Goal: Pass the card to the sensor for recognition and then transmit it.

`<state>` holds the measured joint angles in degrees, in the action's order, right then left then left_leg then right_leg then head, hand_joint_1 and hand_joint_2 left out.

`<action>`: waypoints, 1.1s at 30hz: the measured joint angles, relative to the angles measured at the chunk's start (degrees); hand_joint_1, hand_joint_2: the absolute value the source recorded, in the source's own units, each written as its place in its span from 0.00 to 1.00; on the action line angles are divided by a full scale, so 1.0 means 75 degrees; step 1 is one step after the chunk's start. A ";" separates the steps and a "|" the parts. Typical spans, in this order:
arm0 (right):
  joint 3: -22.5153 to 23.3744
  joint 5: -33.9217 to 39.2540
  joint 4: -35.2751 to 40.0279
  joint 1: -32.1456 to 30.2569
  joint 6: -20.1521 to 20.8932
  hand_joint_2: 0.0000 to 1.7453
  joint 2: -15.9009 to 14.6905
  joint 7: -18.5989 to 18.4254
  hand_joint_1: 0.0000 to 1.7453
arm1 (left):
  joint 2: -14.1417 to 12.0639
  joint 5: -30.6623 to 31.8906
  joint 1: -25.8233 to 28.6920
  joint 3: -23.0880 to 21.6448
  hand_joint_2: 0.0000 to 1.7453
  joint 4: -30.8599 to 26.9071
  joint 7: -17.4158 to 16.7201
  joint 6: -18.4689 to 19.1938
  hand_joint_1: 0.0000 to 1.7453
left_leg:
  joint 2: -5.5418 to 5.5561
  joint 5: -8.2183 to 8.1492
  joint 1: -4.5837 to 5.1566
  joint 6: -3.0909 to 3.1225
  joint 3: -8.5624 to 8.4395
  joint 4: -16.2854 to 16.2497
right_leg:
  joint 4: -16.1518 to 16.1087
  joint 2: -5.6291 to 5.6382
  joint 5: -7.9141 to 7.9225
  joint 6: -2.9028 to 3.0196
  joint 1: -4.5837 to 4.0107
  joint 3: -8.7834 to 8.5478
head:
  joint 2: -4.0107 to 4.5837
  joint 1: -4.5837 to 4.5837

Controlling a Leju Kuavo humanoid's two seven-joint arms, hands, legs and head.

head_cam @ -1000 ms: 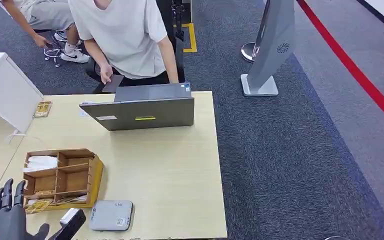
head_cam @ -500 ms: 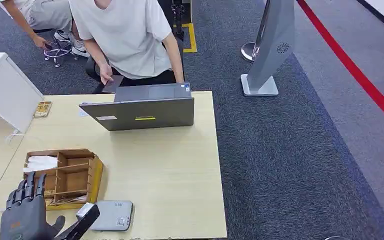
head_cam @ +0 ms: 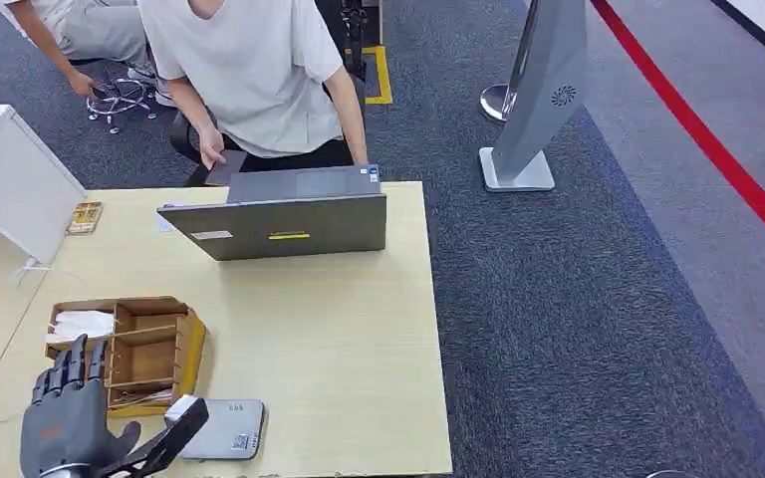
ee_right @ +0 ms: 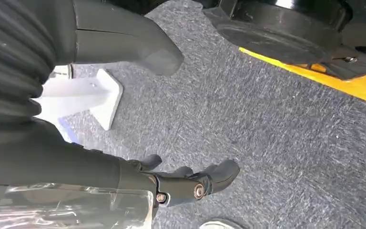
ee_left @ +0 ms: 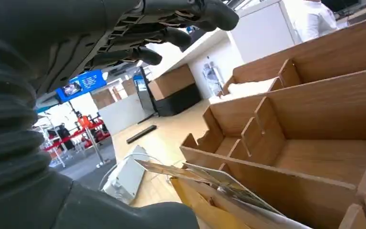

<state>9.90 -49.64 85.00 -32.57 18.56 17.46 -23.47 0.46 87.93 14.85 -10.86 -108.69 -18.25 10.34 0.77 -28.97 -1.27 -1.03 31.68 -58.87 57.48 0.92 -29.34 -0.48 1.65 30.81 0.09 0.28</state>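
Cards [head_cam: 139, 399] are lying in the wooden organizer's [head_cam: 189, 344] front slot, just ahead of the left hand [head_cam: 65, 423], which is hovering with fingers spread and holding nothing; the grey sensor [head_cam: 224, 429] is sitting just right of its thumb. Left wrist view: the cards [ee_left: 209, 183] are poking from the slot beneath splayed fingers [ee_left: 171, 36]. Right wrist view: the right hand [ee_right: 138, 114] is hanging over carpet, empty, fingers loosely apart.

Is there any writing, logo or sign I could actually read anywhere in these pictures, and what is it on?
None can be read.
Laptop: white and yellow stickers on its lid, print too small.
Grey sensor box: small label, illegible.
Grey floor stand: round fan-like emblem, no words.
Blue hanging sign: too blurred.
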 joint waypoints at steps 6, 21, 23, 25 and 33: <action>-0.0035 0.0000 0.0055 -0.0031 -0.0006 1.00 0.0000 -0.0032 0.00 | -0.0052 0.0000 -0.0008 0.0044 1.00 0.0061 -0.0009 0.0003 0.00 | 0.0000 0.0000 0.0000 0.0000 0.0001 0.0000 | 0.0000 0.0000 0.0000 0.0000 0.0000 0.0000 | 0.0000 0.0000; -0.0137 0.0041 0.0157 -0.0071 -0.0020 1.00 0.0000 -0.0061 0.00 | -0.0187 0.0000 -0.0008 0.0265 1.00 0.0140 -0.0093 0.0000 0.00 | 0.0000 0.0000 0.0000 0.0000 0.0002 0.0000 | 0.0000 -0.0001 0.0000 0.0000 0.0000 -0.0001 | 0.0000 0.0000; -0.0137 0.0047 0.0157 -0.0074 -0.0020 1.00 0.0000 -0.0064 0.00 | -0.0186 0.0000 -0.0007 0.0297 1.00 0.0175 -0.0096 0.0000 0.00 | 0.0000 0.0000 0.0000 0.0000 0.0002 0.0000 | 0.0000 -0.0001 0.0000 0.0000 0.0000 -0.0001 | 0.0000 0.0000; -0.0137 0.0047 0.0160 -0.0079 -0.0017 1.00 0.0000 -0.0087 0.00 | -0.0187 0.0000 0.0001 0.0356 1.00 0.0186 -0.0099 0.0000 0.00 | 0.0000 0.0000 0.0000 0.0000 0.0002 0.0000 | 0.0000 -0.0001 0.0000 0.0000 0.0000 -0.0001 | 0.0000 0.0000; -0.0137 0.0047 0.0166 -0.0080 -0.0015 1.00 0.0000 -0.0096 0.00 | -0.0187 0.0000 0.0001 0.0399 1.00 0.0192 -0.0099 0.0000 0.00 | 0.0000 0.0000 0.0000 0.0000 0.0002 0.0000 | 0.0000 -0.0001 0.0000 0.0000 0.0000 -0.0001 | 0.0000 0.0000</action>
<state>8.87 -49.29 86.25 -33.17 18.45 17.46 -24.20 -0.94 87.93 14.85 -7.87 -107.25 -18.99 10.34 0.77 -28.97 -1.27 -1.03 31.69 -58.87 57.48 0.91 -29.35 -0.48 1.65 30.80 0.09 0.28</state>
